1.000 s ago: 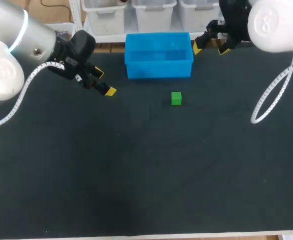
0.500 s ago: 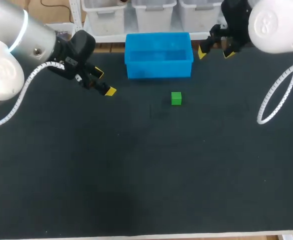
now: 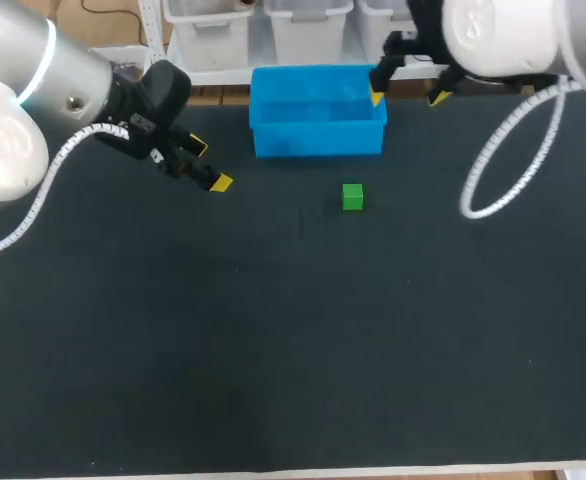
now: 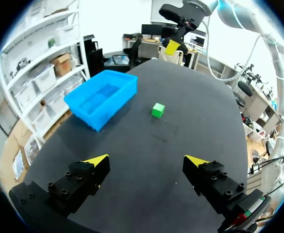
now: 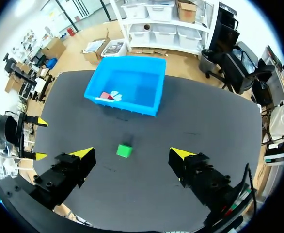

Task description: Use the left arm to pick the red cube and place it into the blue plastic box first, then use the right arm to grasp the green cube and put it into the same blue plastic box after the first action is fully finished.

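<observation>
Both jaws gape; red cube [image 5: 105, 95] inside blue box [image 5: 142, 108].

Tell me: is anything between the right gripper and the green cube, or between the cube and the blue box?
Nothing visible does. The green cube lies on the table in front of the blue box; the open right gripper is by the box's right end.

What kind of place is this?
Probably a robot test bench: a black table holds a blue plastic box and a green cube, with the left claw and right claw, both open, over it.
</observation>
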